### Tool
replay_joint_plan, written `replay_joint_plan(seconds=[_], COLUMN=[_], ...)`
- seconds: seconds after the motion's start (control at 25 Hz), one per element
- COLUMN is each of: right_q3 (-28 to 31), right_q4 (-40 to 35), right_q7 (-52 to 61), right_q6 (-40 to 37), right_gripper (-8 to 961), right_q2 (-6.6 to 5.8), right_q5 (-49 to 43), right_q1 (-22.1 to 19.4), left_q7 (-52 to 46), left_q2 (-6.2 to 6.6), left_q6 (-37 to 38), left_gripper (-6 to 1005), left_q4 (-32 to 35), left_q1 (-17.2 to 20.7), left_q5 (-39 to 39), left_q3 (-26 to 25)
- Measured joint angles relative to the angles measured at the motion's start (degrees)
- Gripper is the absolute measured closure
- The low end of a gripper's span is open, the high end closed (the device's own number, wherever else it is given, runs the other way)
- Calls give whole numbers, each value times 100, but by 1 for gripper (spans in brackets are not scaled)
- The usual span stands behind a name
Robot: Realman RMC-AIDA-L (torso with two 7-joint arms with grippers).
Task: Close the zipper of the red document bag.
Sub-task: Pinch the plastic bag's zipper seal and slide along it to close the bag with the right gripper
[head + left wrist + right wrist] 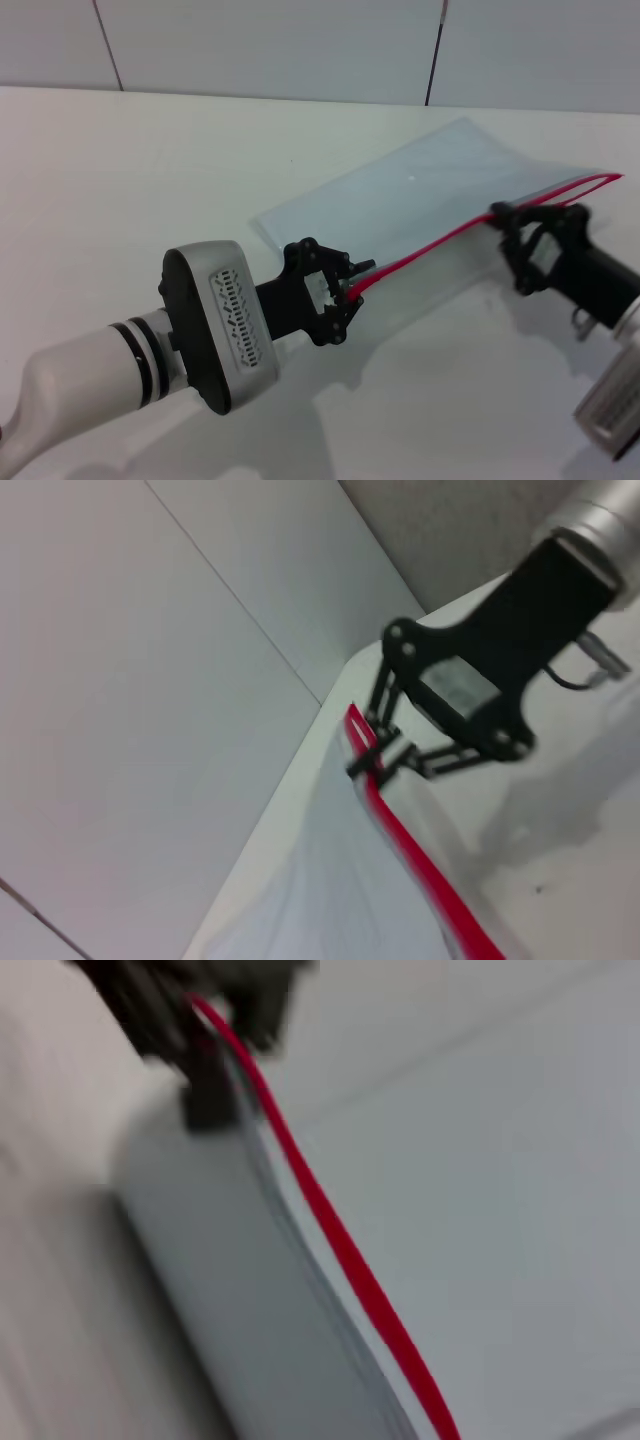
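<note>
Left gripper (pixel 352 284): pinching the near end of the zipper (pixel 430 246).
Right gripper (pixel 510 228): fingers pressed onto the zipper further along; beyond it the two red edges stand apart.
Red document bag (pixel 420 195): between both grippers, zipper edge lifted off the white table (pixel 120 180).

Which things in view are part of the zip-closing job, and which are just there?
In the job:
- red document bag, red edge lifted off the table
- zipper, still split apart at the far right end
- left gripper, shut on the zipper's near end
- right gripper, shut on the zipper farther along

Just there:
- white table
- tiled wall
</note>
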Motion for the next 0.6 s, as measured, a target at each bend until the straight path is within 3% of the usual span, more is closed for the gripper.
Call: replay_joint_plan(seconds=[0.32,0.6], right_q3=[0,7], right_q4=[-351,-648], right_q7=[-50,-95], right_q6=[0,158], right_gripper=[890,891], right_q2=[3,1], right_q5=[1056,1387], right_q1=[-70,-73], left_q7=[0,-1], left_q2=[1,-13], left_q6=[119,124], left_gripper=[944,940], left_q4=[-19,-67], left_q1=[27,37], left_q5=[-3,-9], left_q3=[-17,-17])
